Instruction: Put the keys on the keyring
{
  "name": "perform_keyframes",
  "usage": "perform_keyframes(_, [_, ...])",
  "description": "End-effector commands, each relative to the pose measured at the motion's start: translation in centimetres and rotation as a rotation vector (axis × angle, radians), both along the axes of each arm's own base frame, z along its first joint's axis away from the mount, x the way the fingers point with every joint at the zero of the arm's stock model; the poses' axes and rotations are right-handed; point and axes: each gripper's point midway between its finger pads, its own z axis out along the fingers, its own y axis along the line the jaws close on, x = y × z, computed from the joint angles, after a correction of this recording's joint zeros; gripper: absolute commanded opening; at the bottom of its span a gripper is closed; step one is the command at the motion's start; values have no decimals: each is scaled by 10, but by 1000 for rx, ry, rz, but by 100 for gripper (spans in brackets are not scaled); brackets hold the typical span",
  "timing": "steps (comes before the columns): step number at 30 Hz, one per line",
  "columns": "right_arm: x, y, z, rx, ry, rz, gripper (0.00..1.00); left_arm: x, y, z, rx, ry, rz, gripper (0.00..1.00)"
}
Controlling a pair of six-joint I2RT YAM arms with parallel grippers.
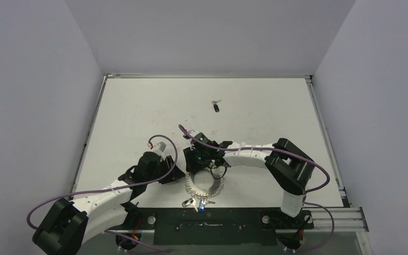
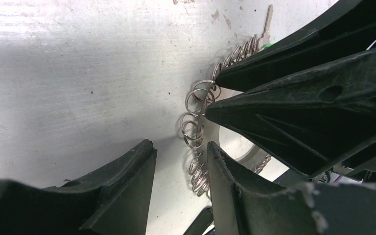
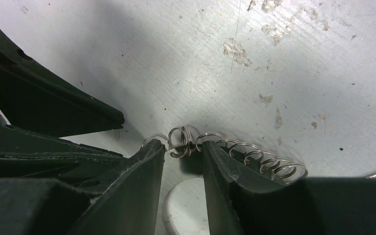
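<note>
On the grey-walled, scuffed white table (image 1: 138, 106), left pincer (image 2: 180, 145) and right pincer (image 3: 183, 145) gape at the keyring (image 1: 193, 188).

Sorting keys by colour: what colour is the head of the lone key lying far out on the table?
Black, with a silver blade. The lone key shows best in the top external view.

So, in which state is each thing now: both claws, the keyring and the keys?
left claw: open, fingers on either side of the keyring's rim.
right claw: open, a few rim loops between its fingertips.
keyring: lying flat on the table.
black-headed key: loose on the table, far from the ring, not threaded.
blue-headed key: lying at the ring's near side; whether it is attached cannot be told.
</note>
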Motion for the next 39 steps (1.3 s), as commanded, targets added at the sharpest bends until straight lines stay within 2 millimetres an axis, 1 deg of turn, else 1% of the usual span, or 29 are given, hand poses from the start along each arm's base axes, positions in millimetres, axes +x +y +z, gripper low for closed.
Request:
perform_keyframes(1, [12,12,10,46,-17,-20,34,17,-5,17,-31,-94,10,41])
perform_keyframes(6, [11,16,4,82,29,-20,22,24,-7,17,-27,-113,10,41])
perform_keyframes(9, [12,24,8,155,58,-19,17,26,-8,16,-23,-116,3,41])
perform_keyframes(15, [12,33,24,254,83,-1,16,29,-9,16,-11,-152,-24,41])
perform_keyframes(20, [8,39,35,310,93,31,20,32,-6,23,9,-240,-54,41])
perform_keyframes(25, [15,27,37,246,37,6,26,34,1,35,26,-347,-65,42])
perform_keyframes(27, [14,24,36,220,29,4,25,35,4,39,32,-380,-56,42])
perform_keyframes(30, [8,17,27,163,43,-2,20,36,8,43,41,-413,-49,42])
perform_keyframes(33, [5,10,20,122,44,-34,19,36,11,43,48,-409,-31,42])
perform_keyframes(39, [-1,-1,20,107,42,-86,28,33,9,35,38,-351,-28,42])
